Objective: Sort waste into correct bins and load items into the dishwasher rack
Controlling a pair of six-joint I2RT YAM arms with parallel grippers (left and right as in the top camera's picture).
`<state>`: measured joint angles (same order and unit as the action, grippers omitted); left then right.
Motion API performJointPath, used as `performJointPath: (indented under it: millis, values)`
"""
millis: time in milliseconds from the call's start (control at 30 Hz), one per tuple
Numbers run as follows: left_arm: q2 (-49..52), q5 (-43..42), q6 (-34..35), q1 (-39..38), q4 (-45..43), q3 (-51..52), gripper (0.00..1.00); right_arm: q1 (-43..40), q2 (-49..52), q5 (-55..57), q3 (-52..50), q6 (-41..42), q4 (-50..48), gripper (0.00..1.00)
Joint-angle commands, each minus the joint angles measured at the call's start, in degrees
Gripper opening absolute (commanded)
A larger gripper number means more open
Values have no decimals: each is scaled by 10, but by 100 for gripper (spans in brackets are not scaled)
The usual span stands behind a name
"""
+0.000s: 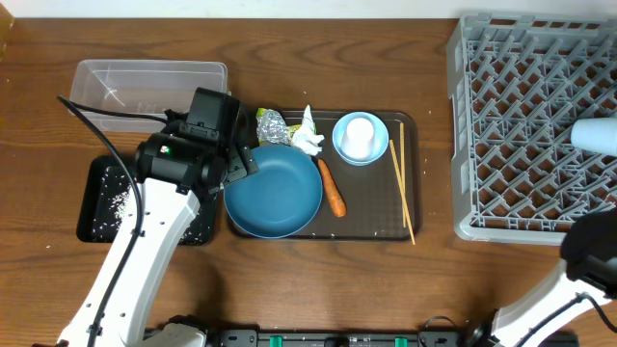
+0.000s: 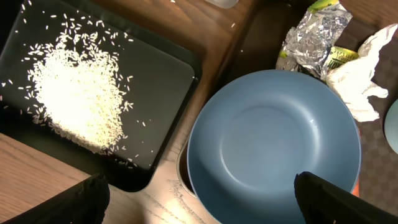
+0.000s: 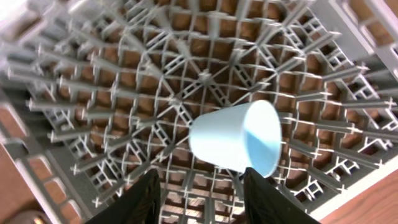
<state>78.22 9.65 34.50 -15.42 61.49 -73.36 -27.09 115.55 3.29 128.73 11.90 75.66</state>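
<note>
- Left claw (image 2: 199,182) gapes wide and empty, over the left rim of the plate (image 2: 273,143).
- Left of it, the black tray (image 2: 165,87) holds a heap of rice (image 2: 74,99).
- Beyond the plate lie foil (image 2: 314,37) and tissue (image 2: 364,81).
- Right claw (image 3: 200,182) stands partly parted, gripping nothing.
- Just past its tips, the cup (image 3: 233,140) lies sideways on the rack (image 3: 124,93).

1. A bare table strip (image 1: 435,145) between brown tray (image 1: 372,200) and rack (image 1: 511,116) gives passage.
2. The foil ball (image 1: 273,125) and tissue (image 1: 308,141) crowd the plate's (image 1: 280,193) far rim; carrot (image 1: 332,188) lies just beside its right; near rim open.
</note>
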Motion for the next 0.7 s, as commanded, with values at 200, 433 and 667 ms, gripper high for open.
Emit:
performJointPath:
  millis: [200, 433, 667]
  values:
    - [-2, 12, -1, 3, 2, -3, 98, 45, 54, 158, -5, 0, 20, 55]
    - [-2, 12, -1, 3, 2, -3, 98, 46, 66, 180, -8, -4, 20, 53]
    - [-2, 12, -1, 3, 2, -3, 98, 23, 66, 204, -45, -1, 17, 53]
